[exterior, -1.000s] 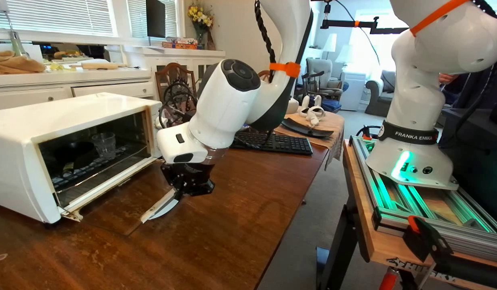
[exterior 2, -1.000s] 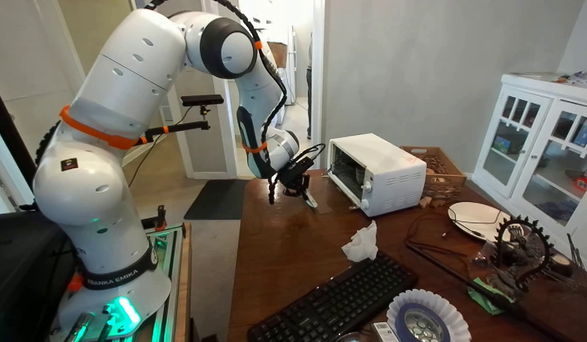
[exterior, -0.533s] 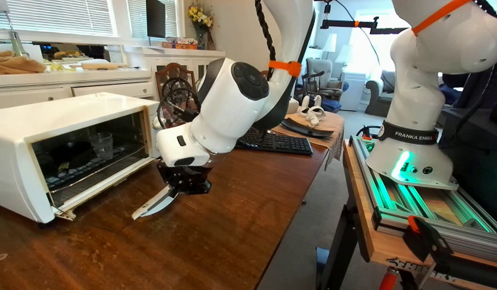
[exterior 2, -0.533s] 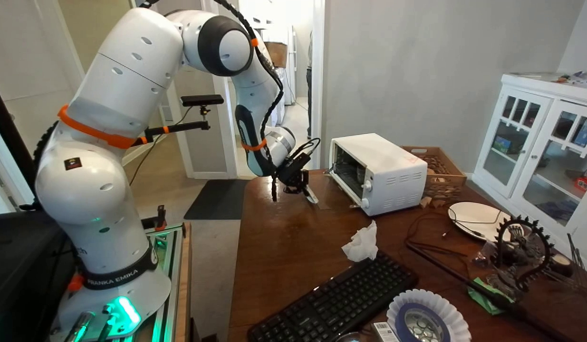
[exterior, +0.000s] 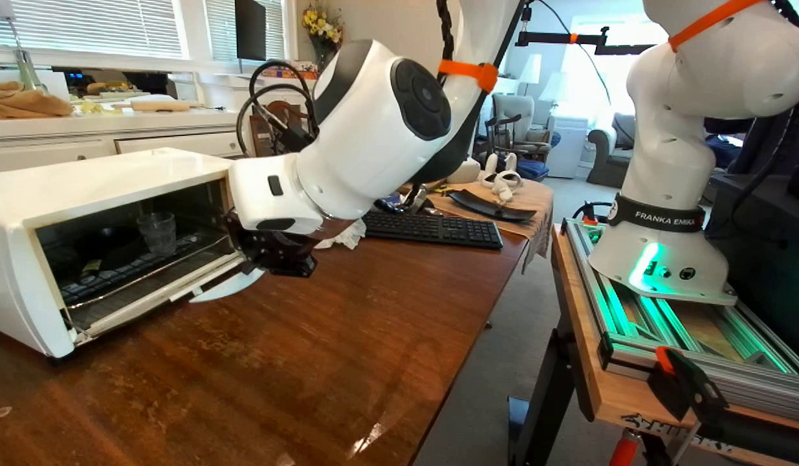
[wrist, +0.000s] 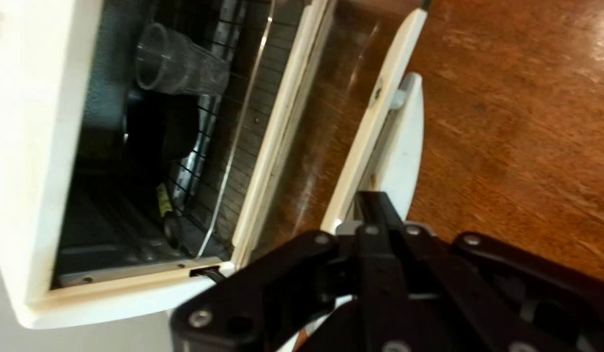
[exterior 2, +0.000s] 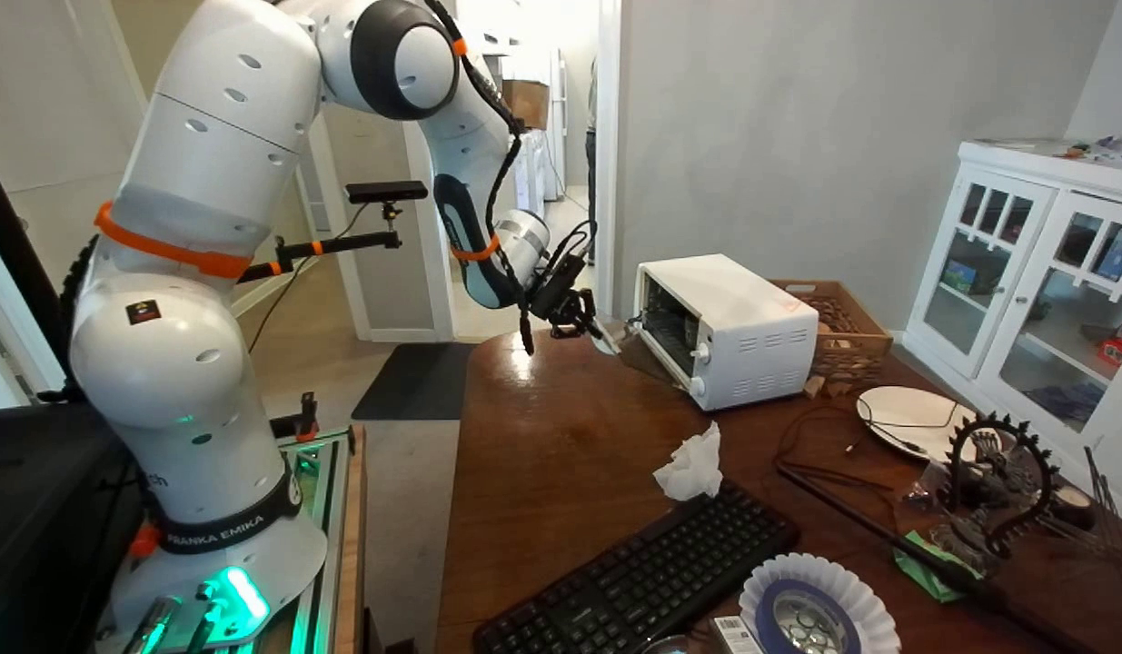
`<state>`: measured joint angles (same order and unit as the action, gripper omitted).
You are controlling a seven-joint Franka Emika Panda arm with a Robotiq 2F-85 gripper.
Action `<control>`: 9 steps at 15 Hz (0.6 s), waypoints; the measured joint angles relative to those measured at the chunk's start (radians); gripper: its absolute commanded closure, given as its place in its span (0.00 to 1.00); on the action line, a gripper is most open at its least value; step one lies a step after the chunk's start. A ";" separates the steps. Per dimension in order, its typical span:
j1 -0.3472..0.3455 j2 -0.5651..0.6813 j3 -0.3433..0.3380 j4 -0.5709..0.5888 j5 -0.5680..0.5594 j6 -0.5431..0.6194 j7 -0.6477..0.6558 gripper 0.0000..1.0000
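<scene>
The oven [exterior 2: 742,336] is white, the hand [wrist: 376,204] black.

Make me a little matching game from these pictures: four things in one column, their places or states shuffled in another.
Things:
1. Claw
2. Clear tumbler
3. Oven door
4. Crumpled tissue

Places or states:
A. Inside the toaster oven
B. Lowered open
C. Right by the computer keyboard
D. Shut, close to a curved white handle

Pairs: 1-D, 2-A, 3-B, 4-C
</scene>
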<state>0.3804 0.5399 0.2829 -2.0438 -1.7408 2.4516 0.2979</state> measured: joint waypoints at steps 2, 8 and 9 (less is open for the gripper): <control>0.000 -0.030 0.003 0.004 -0.010 -0.039 0.000 1.00; -0.026 -0.080 -0.005 0.023 -0.014 -0.106 -0.001 1.00; -0.034 -0.080 -0.005 0.027 -0.014 -0.106 -0.001 1.00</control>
<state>0.3464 0.4600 0.2778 -2.0172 -1.7546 2.3453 0.2966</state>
